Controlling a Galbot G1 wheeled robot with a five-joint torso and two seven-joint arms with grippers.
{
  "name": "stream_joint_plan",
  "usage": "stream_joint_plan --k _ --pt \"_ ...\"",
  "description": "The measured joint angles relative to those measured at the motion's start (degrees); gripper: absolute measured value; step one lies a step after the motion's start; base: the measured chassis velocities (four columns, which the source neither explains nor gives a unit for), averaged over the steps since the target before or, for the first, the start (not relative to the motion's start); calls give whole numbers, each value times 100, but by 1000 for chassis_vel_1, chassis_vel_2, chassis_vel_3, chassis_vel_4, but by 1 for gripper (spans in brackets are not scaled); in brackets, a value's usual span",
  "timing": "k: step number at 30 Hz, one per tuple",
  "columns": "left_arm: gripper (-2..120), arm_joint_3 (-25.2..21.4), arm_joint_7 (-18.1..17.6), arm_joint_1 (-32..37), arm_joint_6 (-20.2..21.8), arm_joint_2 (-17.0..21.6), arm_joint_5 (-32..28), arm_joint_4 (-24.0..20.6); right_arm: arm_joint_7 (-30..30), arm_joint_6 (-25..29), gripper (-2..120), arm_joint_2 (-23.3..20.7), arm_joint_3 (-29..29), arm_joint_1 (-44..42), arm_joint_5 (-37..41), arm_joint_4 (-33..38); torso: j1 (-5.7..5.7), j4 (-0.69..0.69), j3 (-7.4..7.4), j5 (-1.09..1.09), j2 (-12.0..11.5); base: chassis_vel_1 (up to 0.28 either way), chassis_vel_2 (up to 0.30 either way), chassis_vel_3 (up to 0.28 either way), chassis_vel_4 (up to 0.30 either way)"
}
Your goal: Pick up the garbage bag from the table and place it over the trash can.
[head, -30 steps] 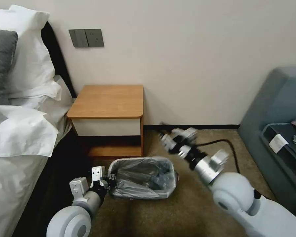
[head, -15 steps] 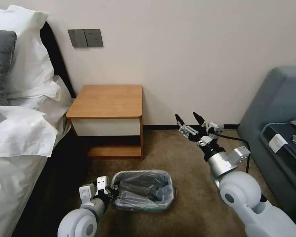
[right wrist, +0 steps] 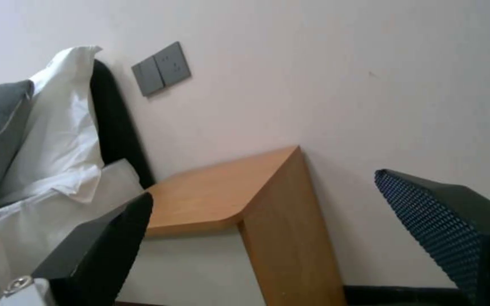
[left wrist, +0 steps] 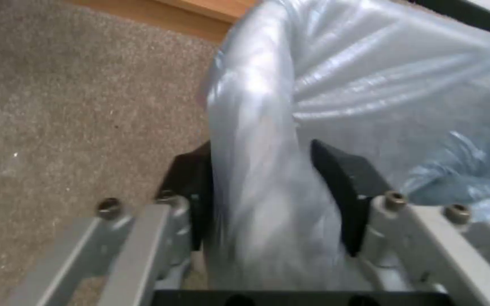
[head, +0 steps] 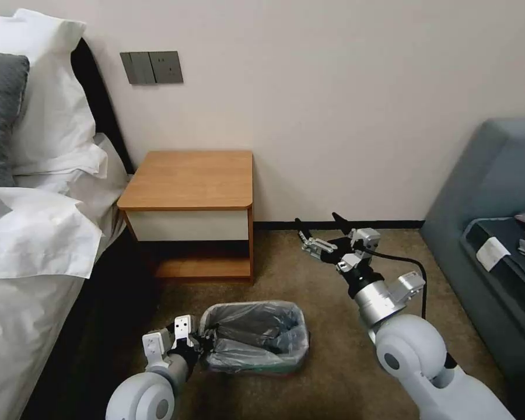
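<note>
The trash can [head: 261,368] stands on the carpet in front of the table [head: 189,178], and the grey translucent garbage bag [head: 251,329] lines it and folds over its rim. At the can's left edge my left gripper [head: 200,345] is opening around the garbage bag. In the left wrist view the bag-covered rim [left wrist: 268,127] runs between the black pads [left wrist: 341,191] of the left gripper [left wrist: 262,191]. My right gripper [head: 318,228] is open and empty in the air to the right of the table, above the carpet. Through the right gripper [right wrist: 268,238] the table [right wrist: 217,191] shows bare.
A bed with white pillows [head: 35,221] fills the left side. A grey-blue sofa [head: 496,198] stands at the right with papers on it. A black cable [head: 403,260] loops off my right wrist. Open carpet [head: 321,350] lies right of the can.
My right arm has swung away from the can to the right, opened, then dipped slightly left. The can with the bag has shifted a little closer to me with the left gripper.
</note>
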Motion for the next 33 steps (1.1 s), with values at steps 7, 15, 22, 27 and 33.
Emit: stream_joint_plan --k 7,15,22,27,33 --pt "73 -64 -21 -48 -10 1 -44 -9 -41 5 100 79 -72 -9 -63 -66 0 0 0 0 0 0 0 0 0" --pt "99 -69 68 -25 -170 33 4 -16 -79 55 100 195 -146 -59 -200 -168 0 0 0 0 -1 0 0 0 0" --pt "113 -92 563 81 -1531 62 709 -90 892 -382 100 586 -357 -457 -858 -61 0 1 0 0 -1 0 0 0 0" --pt "115 -204 1012 104 -3539 94 1886 354 978 -63 100 904 -351 -893 -1839 -395 0 0 0 0 -1 0 0 0 0" --pt "111 -304 1140 326 -4495 159 2282 607 635 800 100 1232 -121 -1363 -2777 -885 0 0 0 -1 -1 0 0 0 0"
